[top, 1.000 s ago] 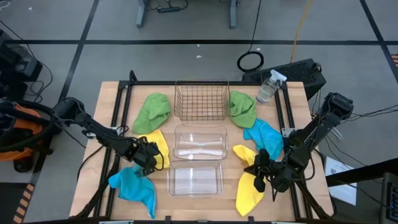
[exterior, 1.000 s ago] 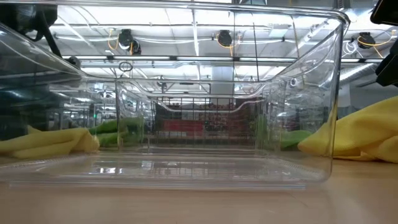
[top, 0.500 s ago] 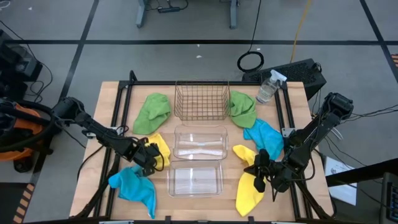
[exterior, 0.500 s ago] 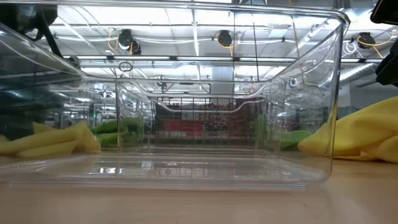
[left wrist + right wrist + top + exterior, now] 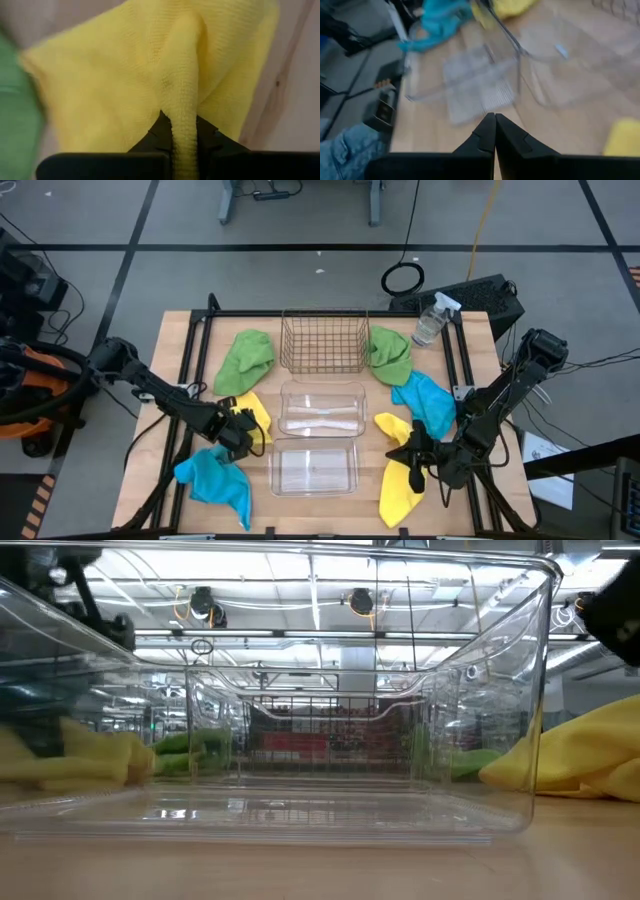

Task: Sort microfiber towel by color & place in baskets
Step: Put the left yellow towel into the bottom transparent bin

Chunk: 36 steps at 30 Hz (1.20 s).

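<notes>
My left gripper [image 5: 241, 432] is shut on the left yellow towel [image 5: 252, 412], beside the two clear plastic baskets [image 5: 320, 410] [image 5: 313, 468]. My right gripper [image 5: 413, 456] is shut and empty, above the right yellow towel [image 5: 400, 485], which lies bunched up on the table. Two green towels [image 5: 245, 360] [image 5: 390, 355] lie on either side of the copper wire basket [image 5: 323, 340]. One blue towel [image 5: 425, 400] lies at the right and one blue towel [image 5: 215, 478] at the near left. All three baskets hold nothing. My left gripper pinches a raised fold [image 5: 182, 127] of the yellow towel between its two fingers [image 5: 159, 132]. The fold runs up out of the fingers as a ridge. The rest of the cloth spreads out beyond it on the table [image 5: 256, 405].
A clear spray bottle [image 5: 430, 322] stands at the table's far right corner. Black frame rails [image 5: 195, 370] run along the left and right sides of the table. The baskets stand in a row down the middle.
My left gripper has drawn the yellow towel up and slightly toward the table's left. The cloth's near part has gathered in and now stands as a taller lump in the low view. My right gripper has shifted slightly toward the clear baskets.
</notes>
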Each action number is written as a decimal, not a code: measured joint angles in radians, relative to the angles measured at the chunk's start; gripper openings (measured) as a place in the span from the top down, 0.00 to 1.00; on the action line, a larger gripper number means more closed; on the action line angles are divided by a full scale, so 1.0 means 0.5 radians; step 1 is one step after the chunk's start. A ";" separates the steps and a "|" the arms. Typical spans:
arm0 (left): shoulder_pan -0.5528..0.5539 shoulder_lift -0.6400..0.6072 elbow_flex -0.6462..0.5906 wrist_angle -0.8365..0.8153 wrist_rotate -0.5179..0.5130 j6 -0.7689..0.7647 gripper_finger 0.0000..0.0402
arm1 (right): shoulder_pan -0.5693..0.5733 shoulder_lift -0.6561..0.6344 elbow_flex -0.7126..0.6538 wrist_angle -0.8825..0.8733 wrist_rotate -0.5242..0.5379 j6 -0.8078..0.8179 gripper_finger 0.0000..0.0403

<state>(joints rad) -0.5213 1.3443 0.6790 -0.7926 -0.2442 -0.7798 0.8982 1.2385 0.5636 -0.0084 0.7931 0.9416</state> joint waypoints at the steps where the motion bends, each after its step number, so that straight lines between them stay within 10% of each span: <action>1: -0.014 0.000 0.049 -0.091 -0.032 -0.013 0.93 | 0.000 0.000 -0.001 0.082 0.020 -0.078 1.00; 18: -0.294 -0.009 0.964 -0.821 -0.620 0.129 0.92 | -0.208 0.603 0.076 1.789 0.028 -1.175 0.95; 23: -0.344 -0.009 1.135 -0.683 -0.794 0.472 0.92 | -0.384 0.793 0.451 1.571 -0.179 -1.262 0.76; 36: -0.484 0.078 1.152 0.044 -0.890 1.375 0.92 | -0.518 1.369 1.602 1.130 0.123 -1.968 0.13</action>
<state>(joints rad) -0.7632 1.3832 1.2552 -0.7708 -0.6890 -0.0923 0.6394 1.9230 1.3646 0.5566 0.8546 -0.0422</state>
